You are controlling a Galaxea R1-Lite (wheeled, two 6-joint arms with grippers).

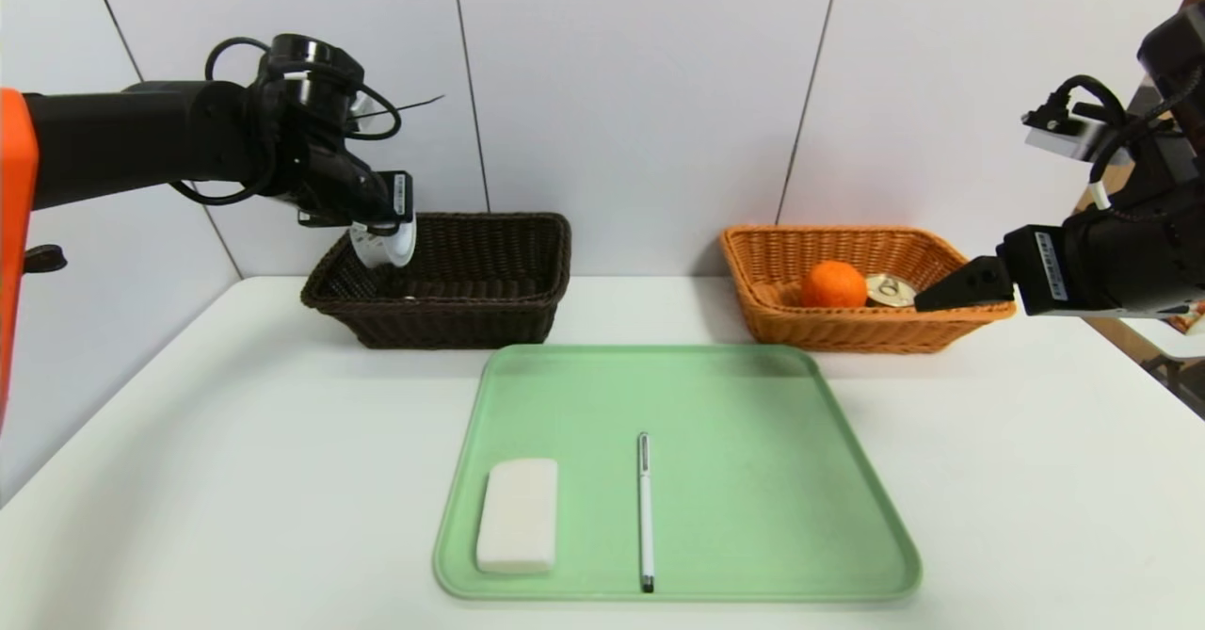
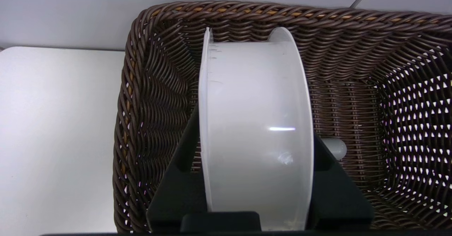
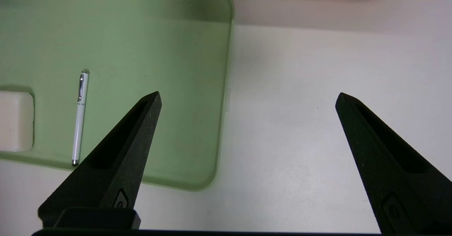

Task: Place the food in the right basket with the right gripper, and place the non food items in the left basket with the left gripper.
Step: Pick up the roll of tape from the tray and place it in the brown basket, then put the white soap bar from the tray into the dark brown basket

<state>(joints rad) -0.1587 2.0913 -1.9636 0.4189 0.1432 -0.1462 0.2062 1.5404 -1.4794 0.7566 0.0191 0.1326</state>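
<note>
My left gripper (image 1: 384, 242) hangs over the near-left corner of the dark brown left basket (image 1: 471, 329), shut on a white round reel (image 2: 254, 123) held on edge between its black fingers (image 2: 176, 179). A small grey cylinder (image 2: 335, 147) lies on that basket's floor. The right basket (image 1: 847, 333), orange wicker, holds an orange (image 1: 833, 284) and a metal can (image 1: 890, 290). My right gripper (image 3: 249, 95) stands open and empty above the table, in front of that basket's right end. On the green tray (image 1: 753, 479) lie a white block (image 1: 517, 515) and a white pen (image 1: 645, 508).
The tray (image 3: 197, 88) sits in the table's middle, just in front of both baskets. A white wall runs close behind the baskets. Bare white tabletop (image 3: 300, 123) lies beneath my right gripper, beside the tray.
</note>
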